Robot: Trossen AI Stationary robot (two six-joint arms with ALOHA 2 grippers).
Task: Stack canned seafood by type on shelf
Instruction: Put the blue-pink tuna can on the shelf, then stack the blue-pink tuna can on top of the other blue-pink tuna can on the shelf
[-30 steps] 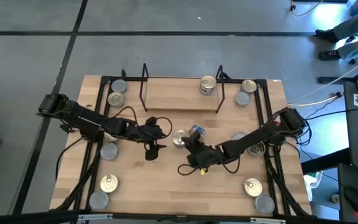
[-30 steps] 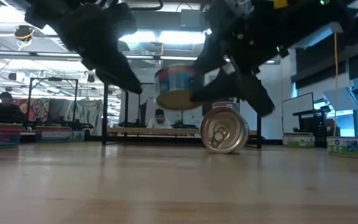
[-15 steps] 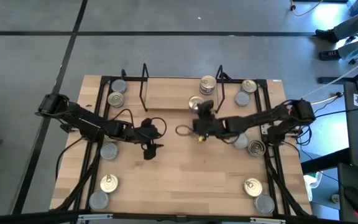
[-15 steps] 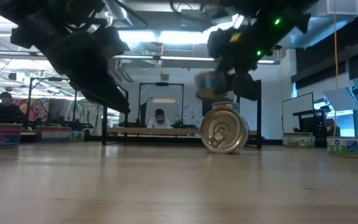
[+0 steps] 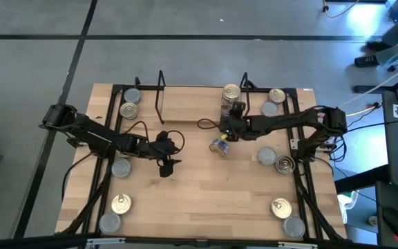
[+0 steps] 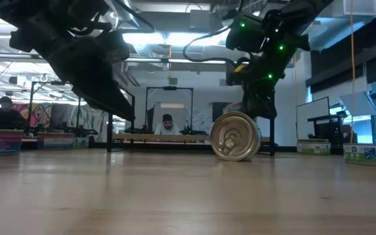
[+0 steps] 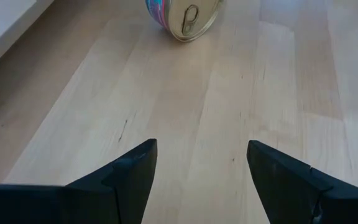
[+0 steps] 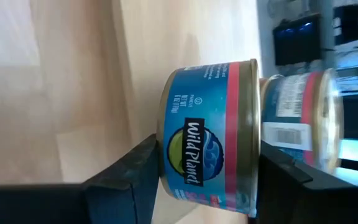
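Right pincer (image 8: 194, 180) clamped on a short round tin (image 8: 209, 134), blue paper label with red band, dull metal rims against dark fingers (image 8: 124, 177). Directly beyond it, almost touching, a second labelled tin (image 8: 300, 118). Seen from overhead, right pincer (image 5: 230, 119) over the light wood base of the thin black wire shelf (image 5: 185, 104), beside the gold-lidded stack (image 5: 231, 93). Just short of it on the pale plank worktop (image 5: 206, 200), a tipped gold pull-tab tin (image 5: 219, 145) lying on its curved side. Left pincer (image 7: 197, 168) spread wide, holding nothing, hovering low over smooth wood grain, that tipped tin (image 7: 183, 15) well ahead.
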